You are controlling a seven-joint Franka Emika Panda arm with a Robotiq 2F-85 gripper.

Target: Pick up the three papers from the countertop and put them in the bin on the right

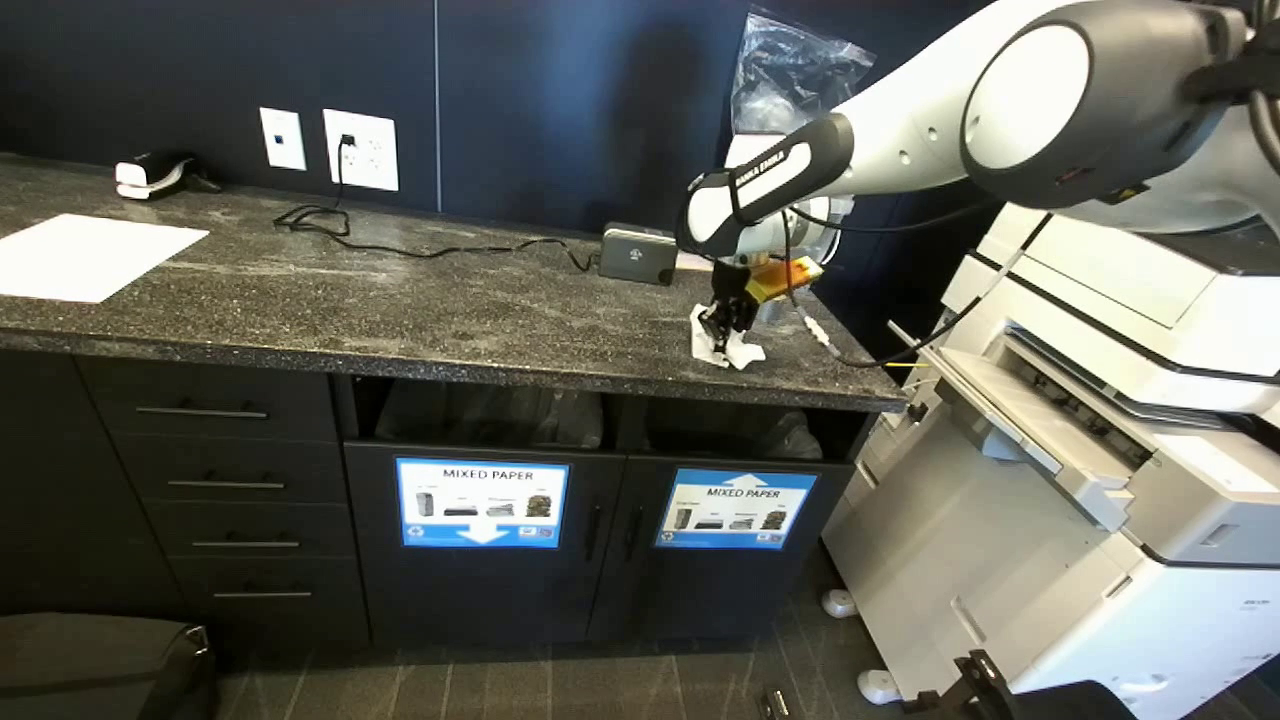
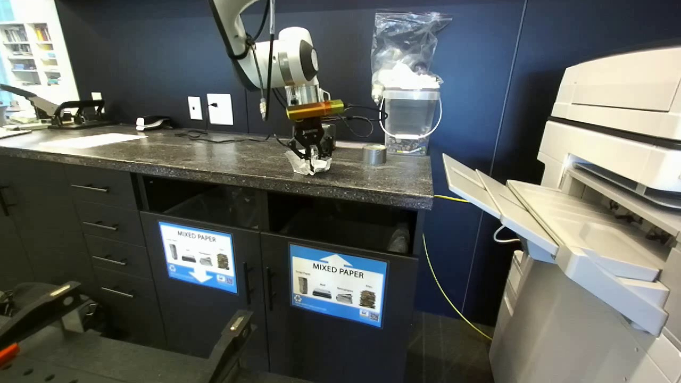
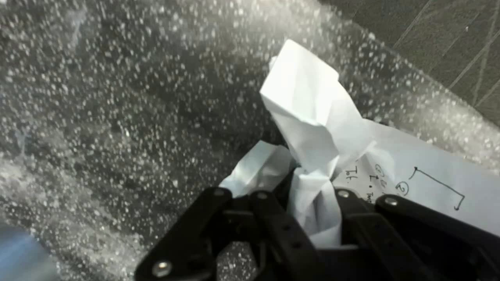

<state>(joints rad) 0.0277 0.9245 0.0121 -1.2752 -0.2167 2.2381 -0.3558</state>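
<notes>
A crumpled white paper (image 1: 742, 353) lies near the front edge of the countertop (image 1: 430, 310), towards its right end; it also shows in an exterior view (image 2: 303, 166). In the wrist view the paper (image 3: 308, 113) has handwriting on its flatter part. My gripper (image 1: 722, 335) points down at the counter, also in an exterior view (image 2: 311, 155). In the wrist view its fingers (image 3: 300, 203) are shut on a bunched fold of this paper. A flat white sheet (image 1: 90, 258) lies at the counter's left. The right bin (image 2: 340, 226) sits in the opening under the counter. A third paper is not clearly visible.
A small black box (image 1: 638, 254) with a cable stands behind the gripper. A tape roll (image 2: 374, 154) and a clear bucket (image 2: 408, 114) stand to the right. A stapler (image 2: 153, 123) is at the back left. A printer (image 1: 1060, 480) stands beyond the counter's right end.
</notes>
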